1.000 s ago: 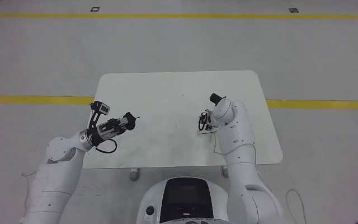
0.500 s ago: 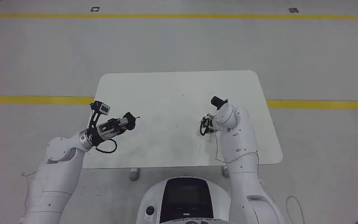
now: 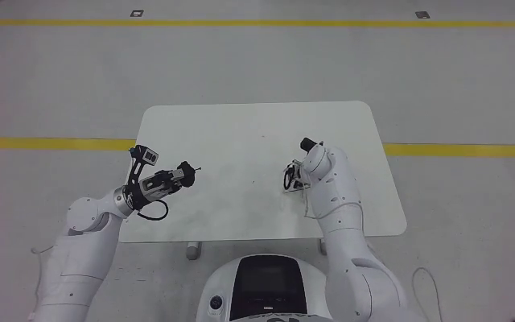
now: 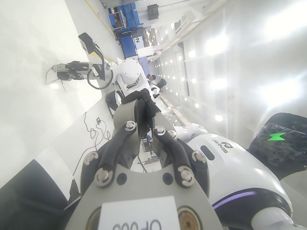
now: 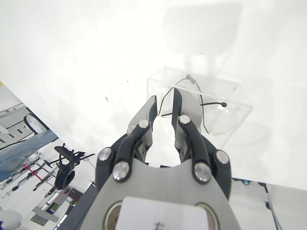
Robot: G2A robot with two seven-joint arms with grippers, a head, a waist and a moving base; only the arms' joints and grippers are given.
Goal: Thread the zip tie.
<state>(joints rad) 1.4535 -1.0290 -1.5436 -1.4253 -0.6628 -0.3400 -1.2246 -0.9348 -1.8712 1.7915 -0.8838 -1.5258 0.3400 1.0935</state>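
Top view: the left pincer (image 3: pixel 187 172) hangs over the desk's (image 3: pixel 241 121) 9 o'clock edge, and the right pincer (image 3: pixel 288 177) sits a bit toward 3 o'clock of centre.

Left wrist view: that pincer is clamped on a dark lump (image 4: pixel 144 96), can't tell what it is.

Right wrist view: the pincer is open at a clear box (image 5: pixel 230 111) with a black zip tie (image 5: pixel 213 104) in it, and a thin strand runs between the fingers. Nothing's grabbed there, so threading looks not yet started.
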